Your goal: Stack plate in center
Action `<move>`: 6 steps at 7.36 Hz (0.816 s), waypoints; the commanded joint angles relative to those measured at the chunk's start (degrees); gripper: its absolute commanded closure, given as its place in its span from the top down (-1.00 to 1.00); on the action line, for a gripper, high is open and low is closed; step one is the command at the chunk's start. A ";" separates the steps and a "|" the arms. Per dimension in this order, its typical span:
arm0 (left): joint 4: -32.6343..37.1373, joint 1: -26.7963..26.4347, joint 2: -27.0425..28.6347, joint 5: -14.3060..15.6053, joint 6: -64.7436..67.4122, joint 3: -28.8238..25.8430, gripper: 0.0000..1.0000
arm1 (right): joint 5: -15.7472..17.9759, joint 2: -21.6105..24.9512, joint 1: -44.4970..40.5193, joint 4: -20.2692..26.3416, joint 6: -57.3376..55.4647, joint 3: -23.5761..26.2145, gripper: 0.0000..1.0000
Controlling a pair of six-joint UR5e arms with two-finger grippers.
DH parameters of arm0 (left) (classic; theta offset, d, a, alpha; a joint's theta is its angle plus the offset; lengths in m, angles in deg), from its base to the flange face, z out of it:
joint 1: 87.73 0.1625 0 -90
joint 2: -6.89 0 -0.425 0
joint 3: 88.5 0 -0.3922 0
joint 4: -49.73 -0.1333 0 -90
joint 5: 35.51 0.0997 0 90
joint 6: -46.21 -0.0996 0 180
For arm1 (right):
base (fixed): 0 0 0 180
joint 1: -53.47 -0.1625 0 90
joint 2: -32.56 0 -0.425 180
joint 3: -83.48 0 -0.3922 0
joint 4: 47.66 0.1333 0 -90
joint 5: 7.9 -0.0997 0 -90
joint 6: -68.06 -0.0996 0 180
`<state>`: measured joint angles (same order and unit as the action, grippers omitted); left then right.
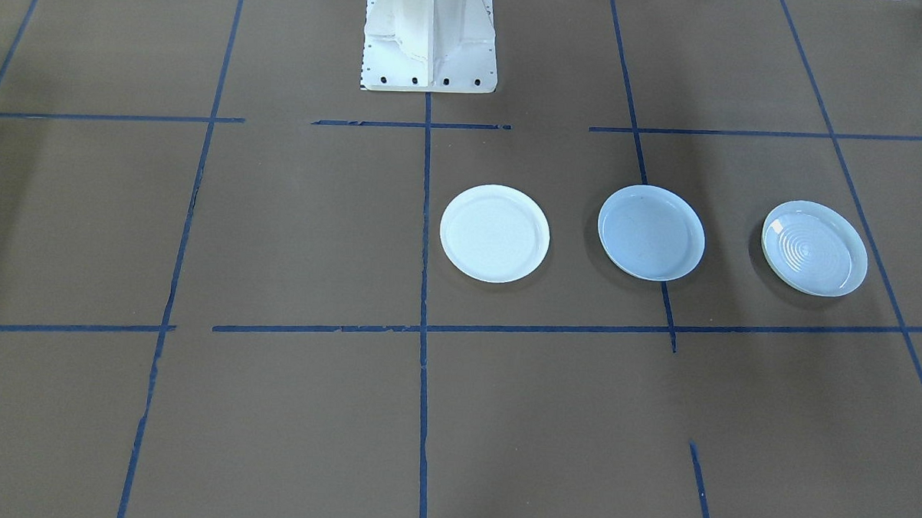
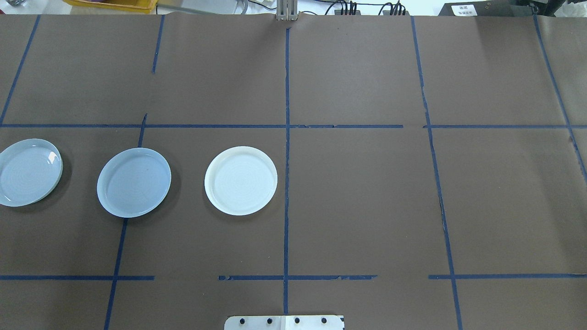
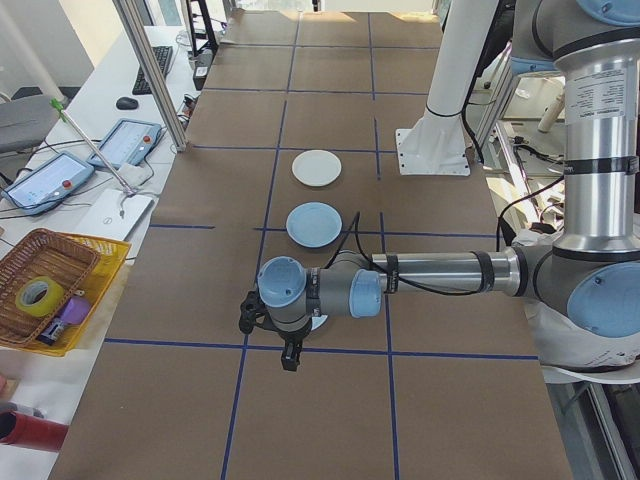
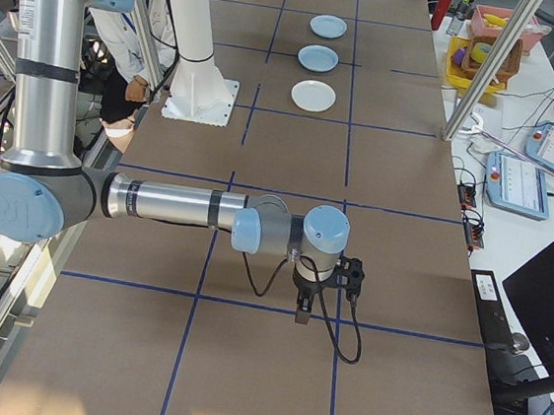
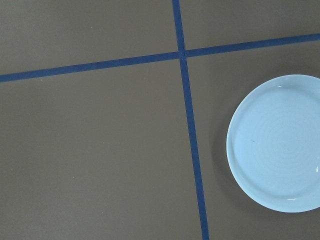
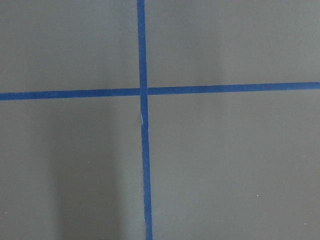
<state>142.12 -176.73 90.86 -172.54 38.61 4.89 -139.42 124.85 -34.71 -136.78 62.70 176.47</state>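
Three shallow plates lie in a row on my left half of the brown-papered table (image 2: 357,197), about midway between its near and far edges. The pale blue-grey plate (image 2: 134,182) sits in the middle, between the ringed plate with a pale bluish-white rim (image 2: 28,171) towards the left end and the whiter plate (image 2: 240,186) just left of the table's centre line. It looks rigid, glossy and breakable, probably slippery, so I judge the raised rim the place to pinch, one finger inside and one outside. My left gripper (image 3: 290,352) hangs over the ringed plate, well apart from the blue-grey one; my right gripper (image 4: 303,307) hangs over bare table far away. Whether either pair of fingers is spread or closed, I cannot tell.
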 commanded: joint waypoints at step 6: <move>40.67 12.42 -0.38 0.10 34.78 -15.13 1.00 | -0.05 0.00 0.02 0.00 0.00 0.00 1.00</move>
<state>170.46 -168.07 90.52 -172.56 64.67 -4.61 -139.43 124.84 -34.68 -136.78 62.70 176.47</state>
